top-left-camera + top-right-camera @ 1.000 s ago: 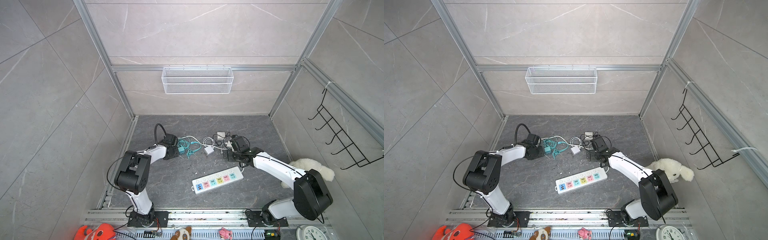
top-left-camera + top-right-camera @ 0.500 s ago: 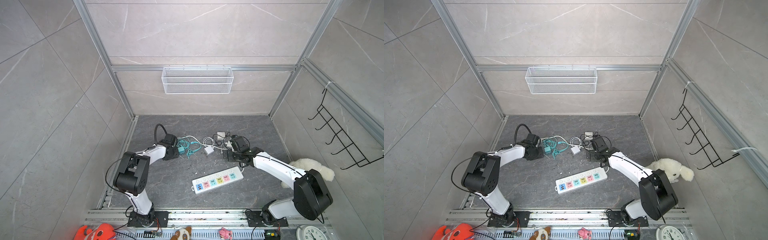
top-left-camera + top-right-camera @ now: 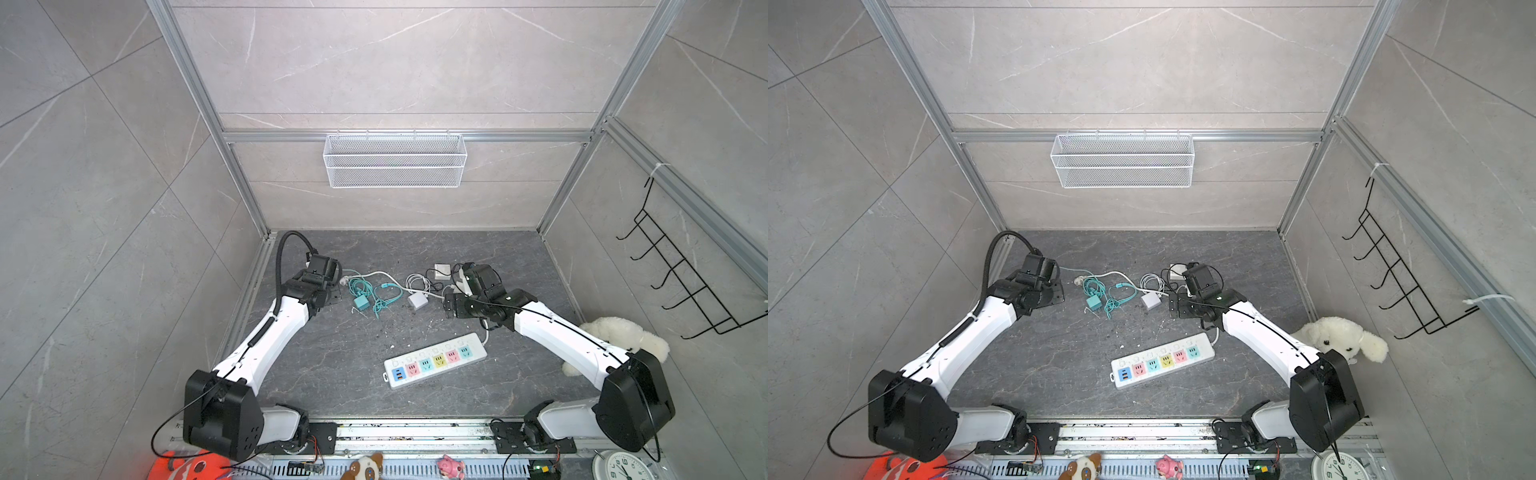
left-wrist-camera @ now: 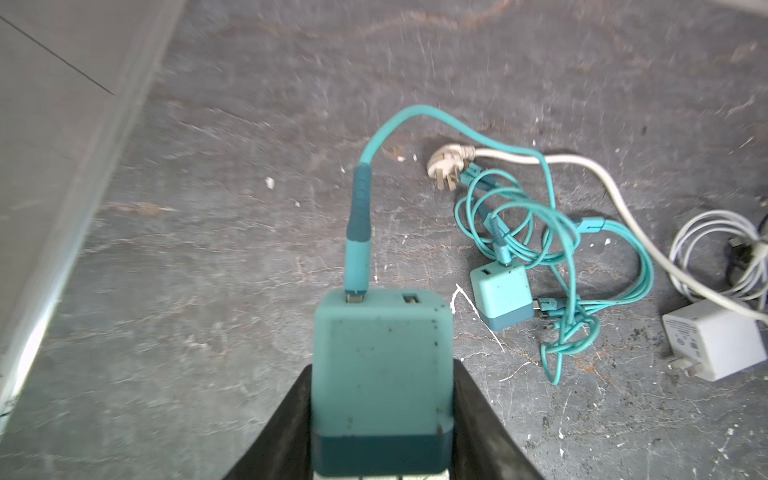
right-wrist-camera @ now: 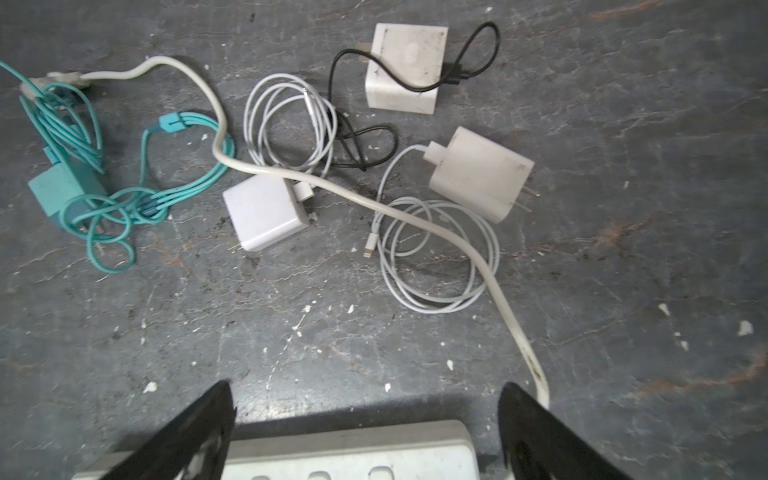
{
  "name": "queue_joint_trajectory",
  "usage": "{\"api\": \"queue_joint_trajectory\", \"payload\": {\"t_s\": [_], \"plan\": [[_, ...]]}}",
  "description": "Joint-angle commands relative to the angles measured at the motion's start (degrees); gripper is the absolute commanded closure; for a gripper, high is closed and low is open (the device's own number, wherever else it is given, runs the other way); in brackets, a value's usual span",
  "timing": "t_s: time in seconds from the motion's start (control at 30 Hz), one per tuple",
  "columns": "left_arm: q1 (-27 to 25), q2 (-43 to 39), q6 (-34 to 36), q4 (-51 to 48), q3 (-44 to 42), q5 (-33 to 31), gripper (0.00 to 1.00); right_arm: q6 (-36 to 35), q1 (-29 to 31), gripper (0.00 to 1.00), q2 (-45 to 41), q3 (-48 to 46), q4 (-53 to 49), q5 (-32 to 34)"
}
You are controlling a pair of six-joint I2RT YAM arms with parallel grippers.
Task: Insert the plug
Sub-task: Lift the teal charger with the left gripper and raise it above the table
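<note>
Both top views, power strip (image 3: 434,359) (image 3: 1163,360): lower centre of the desk (image 3: 332,374), lying slanted, coloured sockets facing up.
Both top views, left jaws: left of centre, just beside the teal cable tangle (image 3: 380,295); their grip is hidden here.
Both top views, right jaws: right of centre, near 1 white charger (image 3: 417,300), above the strip in the frame.
Left wrist view, teal charger (image 4: 382,374): bottom centre, clamped between the left jaws, which stand narrow against its 2 sides; 1 teal cable (image 4: 359,216) sits in 1 of its 2 ports.
Left wrist view, second teal charger (image 4: 502,295): right of centre, on the desk, apart from the jaws.
Left wrist view, 3-pin plug (image 4: 446,164): upper right of centre, lying on the desk.
Right wrist view, right jaws: wide apart, holding nothing; 2 black fingers (image 5: 195,432) in the bottom corners.
Right wrist view, power strip (image 5: 349,451): bottom centre, between those fingers in the frame; contact cannot be told.
</note>
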Motion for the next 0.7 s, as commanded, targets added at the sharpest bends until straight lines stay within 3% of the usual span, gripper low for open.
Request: {"api": "queue_joint_trajectory", "payload": {"t_s": [0.0,0.1,0.27,0.4,0.67], "plan": [[0.5,-4.8,2.1,-5.1,2.8,-6.1,0.65,0.4,0.3,0.01,-1.8,1.6,-1.5,-5.3],[0.5,-8.6,3.4,-4.4,2.6,-6.4,0.66,0.3,0.3,0.01,-2.4,2.0,-1.9,-6.7],[0.5,-14.3,6.5,3.9,-2.7,2.4,0.67,0.0,0.3,0.01,-2.9,2.6,-1.7,-11.0],[0.5,-16.6,6.7,6.0,-4.2,4.0,0.68,-0.2,0.3,0.01,-3.4,3.3,-2.4,-11.8],[0.5,-15.6,9.6,4.3,4.1,2.9,0.67,-0.1,0.3,0.01,-3.5,4.0,-2.0,-12.4]]}}
